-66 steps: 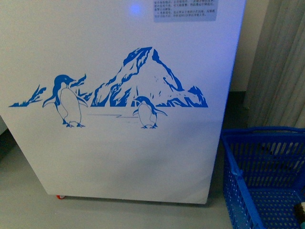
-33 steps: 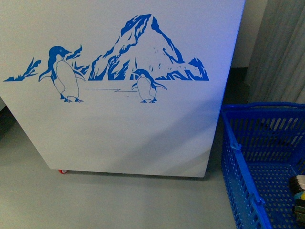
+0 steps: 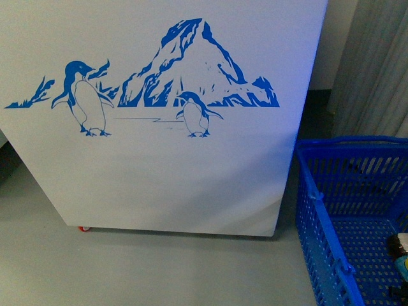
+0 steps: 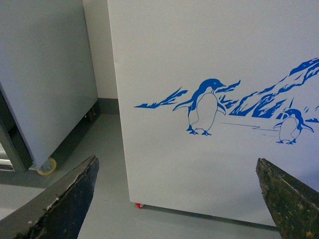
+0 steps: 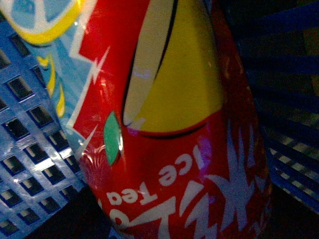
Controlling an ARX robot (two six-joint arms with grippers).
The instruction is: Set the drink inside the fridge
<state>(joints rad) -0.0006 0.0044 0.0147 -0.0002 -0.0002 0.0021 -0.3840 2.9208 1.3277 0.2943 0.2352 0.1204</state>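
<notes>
The drink (image 5: 169, 124) is a bottle with a glossy red label carrying a yellow and cream shape, white splash marks and the words "Ice Tea". It lies against the blue mesh of the basket (image 5: 30, 149), so close to the right wrist camera that it fills that view. The right tool shows there only as dark fingers on either side of the bottle, so I cannot tell whether it is open or has hold of the bottle. The front view instead shows the fridge (image 3: 166, 178), white with a blue decal of penguins and a mountain, standing on the grey floor on a small red caster (image 3: 83, 228). The basket (image 3: 319, 210) stands just right of it and nearer, with a dark object, cut off at the edge, in its near right corner. Only the left wrist view shows the left tool (image 4: 175, 164), spread wide and empty, facing the fridge front, with a grey cabinet (image 4: 45, 74) to the fridge's left.
</notes>
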